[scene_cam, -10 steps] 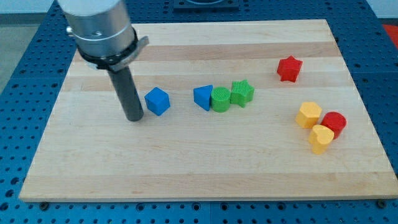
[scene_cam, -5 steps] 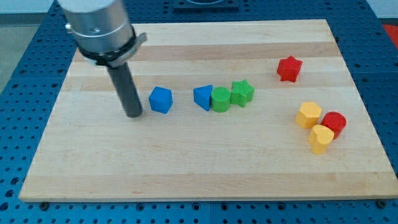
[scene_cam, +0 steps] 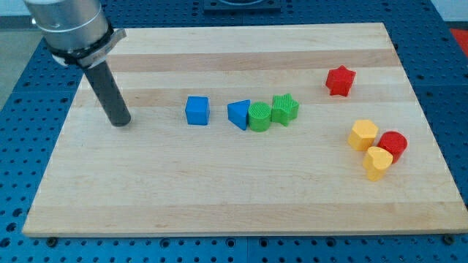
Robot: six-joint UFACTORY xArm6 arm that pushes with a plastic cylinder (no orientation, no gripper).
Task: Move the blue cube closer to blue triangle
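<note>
Wooden and pale, the surface (scene_cam: 219, 183) shows you long grain bands running from the view's left to the view's right, and it lies on a blue perforated base (scene_cam: 22, 146). You see the blue cube (scene_cam: 197, 110) near the middle of the board, sitting flat with one face turned to the view's bottom; its sides look equal, so you cannot name any long axis. Just to its right, with a small gap between them, stands the blue triangle (scene_cam: 239, 115), which points one corner toward the view's bottom. This triangle touches a ribbed green cylinder (scene_cam: 259, 116), and this one touches a ribbed green star (scene_cam: 284, 109).

At the view's right you find a red star (scene_cam: 340, 80) alone, and lower a tight group: a yellow hexagon (scene_cam: 363, 135), a red cylinder (scene_cam: 393, 143) and a yellow heart (scene_cam: 377, 162).

You have no jaws on this arm, so nothing is held. My tip (scene_cam: 120, 123) rests on the wood well apart from the blue cube, on its left side, touching no block.
</note>
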